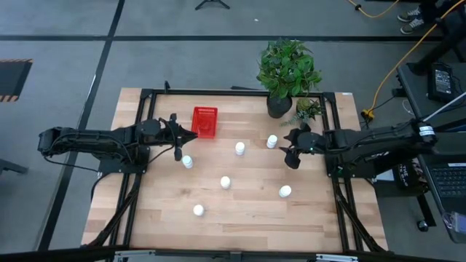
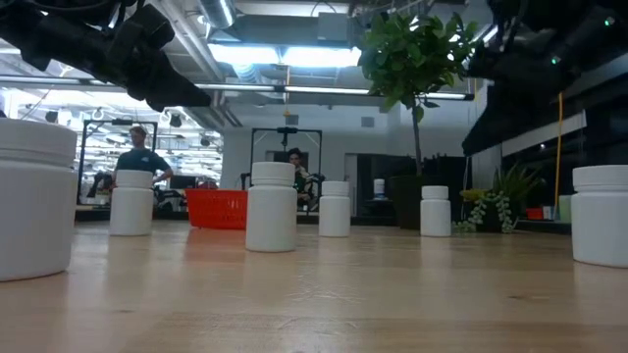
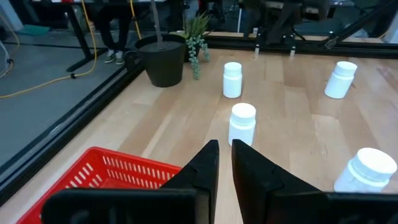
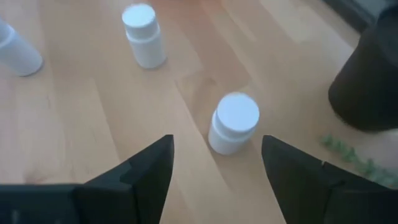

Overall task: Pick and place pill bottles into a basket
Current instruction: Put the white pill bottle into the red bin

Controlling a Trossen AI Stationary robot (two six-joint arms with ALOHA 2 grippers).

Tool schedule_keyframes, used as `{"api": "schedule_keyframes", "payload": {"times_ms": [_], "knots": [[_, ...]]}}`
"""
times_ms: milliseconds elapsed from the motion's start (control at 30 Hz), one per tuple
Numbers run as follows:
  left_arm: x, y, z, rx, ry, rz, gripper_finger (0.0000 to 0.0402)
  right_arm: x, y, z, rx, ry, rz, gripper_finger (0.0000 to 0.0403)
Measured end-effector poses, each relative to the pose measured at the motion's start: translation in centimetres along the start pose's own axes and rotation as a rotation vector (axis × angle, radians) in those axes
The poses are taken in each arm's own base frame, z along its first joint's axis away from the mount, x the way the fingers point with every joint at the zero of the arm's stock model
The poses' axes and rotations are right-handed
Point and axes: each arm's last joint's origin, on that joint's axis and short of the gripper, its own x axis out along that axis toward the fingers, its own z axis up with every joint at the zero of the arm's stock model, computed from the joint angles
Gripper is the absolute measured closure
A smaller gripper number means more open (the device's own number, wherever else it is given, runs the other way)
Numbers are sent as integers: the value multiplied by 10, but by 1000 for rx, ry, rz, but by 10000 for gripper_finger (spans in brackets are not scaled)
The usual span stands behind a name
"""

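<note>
While the right gripper (image 4: 214, 163) hangs with its fingers spread wide over the far-right pill bottle (image 1: 271, 141), apparently lining up a grasp, the left gripper (image 1: 177, 145) hovers beside the red basket (image 1: 204, 121), fingers nearly together and empty. All six pill bottles stand upright and well apart on the tabletop (image 1: 240, 225), none in the basket. A plant pot (image 1: 279, 106) near that bottle narrows the approach; elsewhere there is open room.

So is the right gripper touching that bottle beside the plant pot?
Apart. The right wrist view shows the right gripper open, bare table between its fingers and the bottle.
</note>
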Motion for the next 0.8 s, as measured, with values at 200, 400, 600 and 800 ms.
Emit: {"api": "schedule_keyframes", "payload": {"times_ms": [200,400,600,800], "knots": [[0,0,0,7,0,0,364,16,-1,-21,31,-64,23,157],[0,0,0,8,0,0,359,26,-4,-37,12,-107,38,157],[0,0,0,8,0,0,358,35,-5,-52,6,-93,33,157],[0,0,0,8,0,0,358,43,-5,-58,-11,-101,34,157]]}}
